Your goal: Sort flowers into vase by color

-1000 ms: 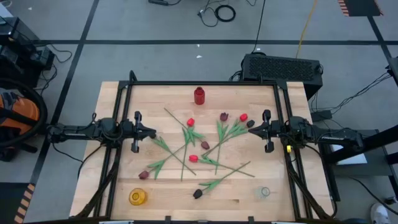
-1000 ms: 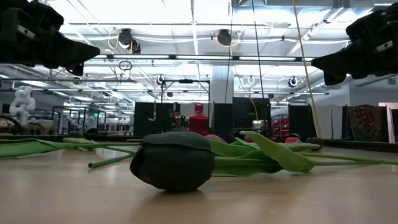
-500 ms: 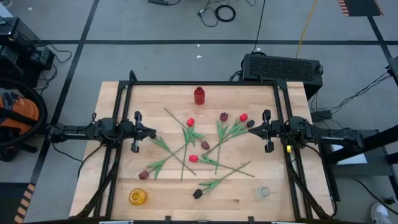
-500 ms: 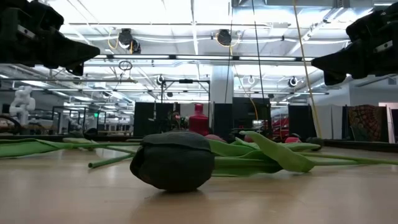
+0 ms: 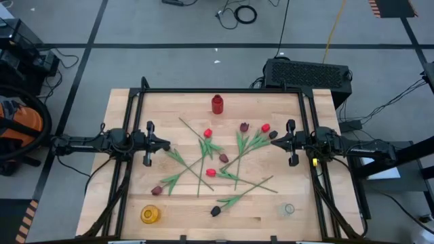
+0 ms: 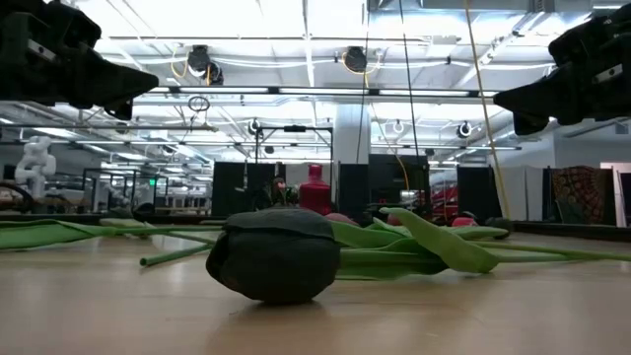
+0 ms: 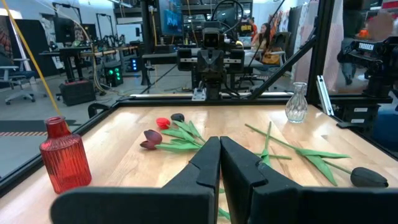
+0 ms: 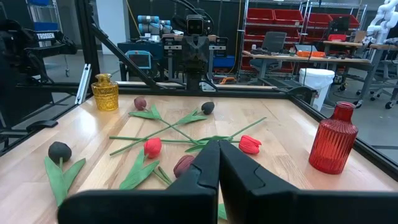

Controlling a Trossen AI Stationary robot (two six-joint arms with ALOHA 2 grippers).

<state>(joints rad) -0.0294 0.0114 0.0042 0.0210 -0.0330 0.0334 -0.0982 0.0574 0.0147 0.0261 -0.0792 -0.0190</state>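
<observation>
Several artificial tulips (image 5: 217,159) lie flat and criss-crossed on the middle of the wooden table, with red, maroon and black heads and green stems. One black head (image 6: 276,254) lies closest to the near edge. A red vase (image 5: 217,104) stands at the far edge, a yellow vase (image 5: 150,215) near-left and a clear vase (image 5: 289,209) near-right. My left gripper (image 5: 166,144) hovers shut at the left of the flowers. My right gripper (image 5: 273,141) hovers shut at their right. In both wrist views the fingers (image 7: 219,142) (image 8: 218,144) are closed together on nothing.
A black frame (image 5: 220,90) runs around the table's far and side edges. The three vases stand upright away from the flower pile. Bare wood shows between the pile and the near edge (image 5: 183,217) and around the red vase.
</observation>
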